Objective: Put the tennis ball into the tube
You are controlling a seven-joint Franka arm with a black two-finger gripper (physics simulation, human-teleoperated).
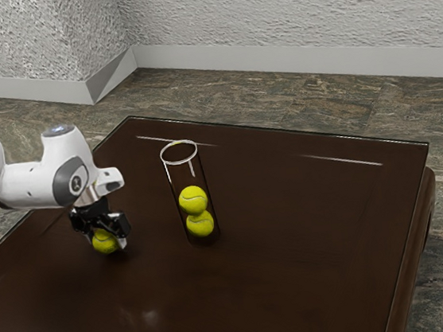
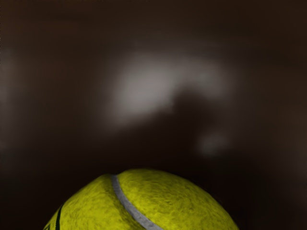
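1. Pinching the tennis ball (image 1: pixel 104 242) from two sides, as far as the exterior view let one judge, the black two-finger gripper (image 1: pixel 108 244) pointed down at the dark brown table (image 1: pixel 302 245).
2. The clear tube (image 1: pixel 184 176) stood upright on the table, well apart from the gripper, toward the exterior view's right.
3. Inside the tube, an upper tennis ball (image 1: pixel 193 200) rested on a lower tennis ball (image 1: pixel 200 224).
4. The pinched ball was outside the tube, its grey seam plain in the wrist view.
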